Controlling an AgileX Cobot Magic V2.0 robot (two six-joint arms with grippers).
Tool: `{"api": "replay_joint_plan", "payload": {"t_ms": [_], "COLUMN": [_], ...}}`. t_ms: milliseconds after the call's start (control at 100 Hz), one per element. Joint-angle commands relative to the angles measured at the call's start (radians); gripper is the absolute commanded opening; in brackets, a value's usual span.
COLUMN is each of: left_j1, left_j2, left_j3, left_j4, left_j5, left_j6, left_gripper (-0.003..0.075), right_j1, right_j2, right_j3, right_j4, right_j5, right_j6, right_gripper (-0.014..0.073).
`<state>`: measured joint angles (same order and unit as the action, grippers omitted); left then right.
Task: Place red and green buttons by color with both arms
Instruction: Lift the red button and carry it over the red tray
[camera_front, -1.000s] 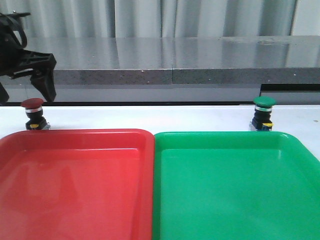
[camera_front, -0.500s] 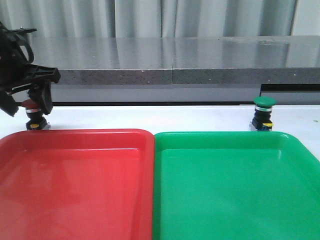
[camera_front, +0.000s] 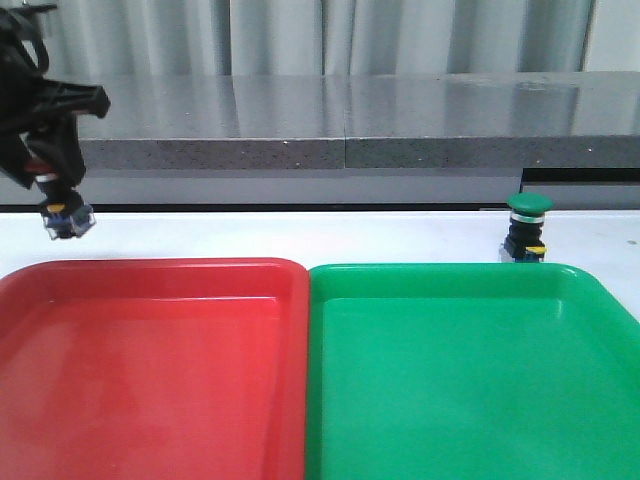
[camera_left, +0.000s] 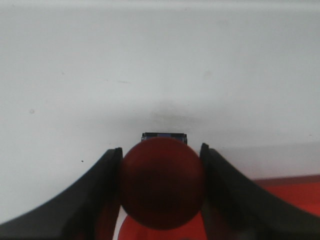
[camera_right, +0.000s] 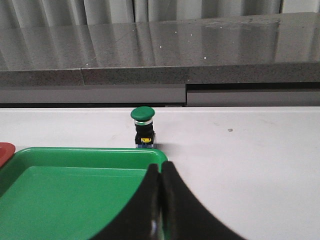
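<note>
My left gripper is shut on the red button and holds it in the air above the white table, just behind the red tray's far left corner. In the left wrist view the red dome cap fills the gap between the two black fingers. The green button stands upright on the table behind the green tray's far right edge; it also shows in the right wrist view. My right gripper is shut and empty over the green tray's corner, short of the green button.
A red tray and a green tray lie side by side at the front. A grey stone ledge runs along the back of the white table.
My left gripper came down around the red button, shut on it and lifted it off the table. The green button has not moved.
</note>
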<state>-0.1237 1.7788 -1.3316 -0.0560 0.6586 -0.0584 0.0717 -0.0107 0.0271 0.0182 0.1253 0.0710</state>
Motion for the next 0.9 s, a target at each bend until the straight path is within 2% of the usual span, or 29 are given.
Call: {"api": "replay_joint_plan", "payload": {"t_ms": [0,190,430,690,890], "left_j1": [-0.004,-0.019,-0.117,-0.208,-0.214], "left_j2": [-0.106,-0.23,-0.355,-0.341,-0.281], "left_j3": [-0.03,0.058,0.231,0.29,0.291], "left_j4": [-0.025,-0.085,-0.085,-0.085,-0.085], "left_j5": [0.01,0.026,-0.045,-0.103,-0.139], "left_j6": [0.0,-0.014,-0.084,-0.12,-0.136], "left_gripper": [0.02,0.02,0.02,0.02,0.02], "right_j1": [-0.006,-0.006,-0.006,-0.006,-0.006], "right_j2": [-0.016,-0.016,-0.016,-0.016,-0.016], "right_j3": [-0.014,-0.014,-0.014,-0.014,-0.014], "right_j4": [-0.002,-0.002,-0.002,-0.002,-0.002], "right_j5": [-0.08,-0.08,-0.08,-0.08,-0.08], "right_j6": [-0.007,-0.007,-0.007,-0.007,-0.007], "right_gripper": [-0.0057,-0.0057,-0.0057,-0.0057,-0.0057]}}
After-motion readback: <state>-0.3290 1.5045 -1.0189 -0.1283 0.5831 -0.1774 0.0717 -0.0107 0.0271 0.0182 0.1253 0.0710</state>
